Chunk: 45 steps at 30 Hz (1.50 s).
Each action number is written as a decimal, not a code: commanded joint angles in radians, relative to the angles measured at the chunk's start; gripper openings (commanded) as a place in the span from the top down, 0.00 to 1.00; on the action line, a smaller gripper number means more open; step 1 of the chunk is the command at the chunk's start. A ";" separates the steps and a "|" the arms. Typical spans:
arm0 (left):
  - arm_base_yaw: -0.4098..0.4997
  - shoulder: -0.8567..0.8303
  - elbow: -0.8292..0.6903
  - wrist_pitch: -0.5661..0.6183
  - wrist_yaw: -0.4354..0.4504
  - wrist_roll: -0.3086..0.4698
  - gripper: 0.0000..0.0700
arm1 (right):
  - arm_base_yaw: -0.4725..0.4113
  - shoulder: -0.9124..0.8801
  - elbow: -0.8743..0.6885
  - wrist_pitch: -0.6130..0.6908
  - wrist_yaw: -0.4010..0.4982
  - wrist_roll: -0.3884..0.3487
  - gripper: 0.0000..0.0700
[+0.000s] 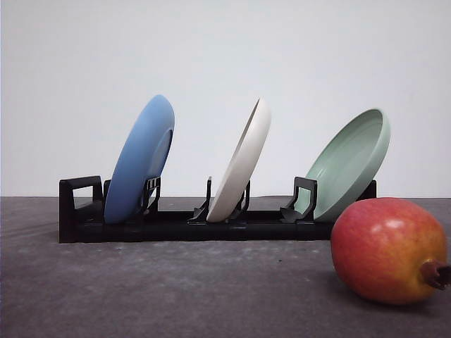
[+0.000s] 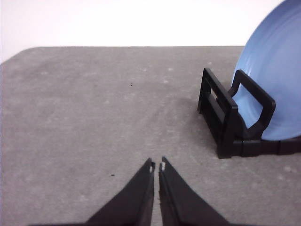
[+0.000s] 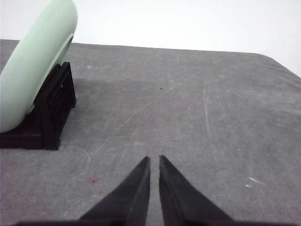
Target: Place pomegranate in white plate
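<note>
The gray tabletop [image 1: 141, 282] carries everything. Across the far part of it runs a long black rack [image 1: 176, 224] with three plates standing on edge in its slots. The blue plate [image 1: 139, 160] is at the left end, the white plate [image 1: 243, 163] is in the middle, and the green plate [image 1: 350, 163] is at the right end. All three lean the same way, tops tipped to the right.

The pomegranate [image 1: 387, 248] lies on the tabletop near the right edge, in front of the rack's right end and close to the green plate. Its little brown crown [image 1: 437, 273] points to the right, so the fruit lies on its side.

The left gripper [image 2: 156, 165] hangs over bare tabletop beside the blue plate's end of the rack. Its two fingers are pressed nearly together and grip nothing. The right gripper [image 3: 154, 159] hangs over bare tabletop beside the green plate's end. Its fingers are also nearly together and grip nothing.

The fruit is on the right side, so the right arm looks like the nearer one. It would have to spread its fingers wide first, because the fruit is round and fat.
</note>
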 commanded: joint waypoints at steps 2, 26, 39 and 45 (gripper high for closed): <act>0.002 -0.001 -0.009 0.017 0.012 -0.153 1.00 | 0.001 -0.002 -0.004 0.014 0.000 0.090 0.96; -0.144 0.725 0.762 -0.111 0.568 -0.113 0.99 | 0.002 0.448 0.777 -0.398 -0.504 0.128 1.00; -0.233 0.958 1.068 -0.346 0.866 0.072 1.00 | 0.002 0.615 0.943 -0.465 -0.737 0.068 1.00; -0.236 0.970 1.068 -0.344 0.862 0.078 0.95 | 0.001 0.614 0.943 -0.465 -0.736 0.074 0.99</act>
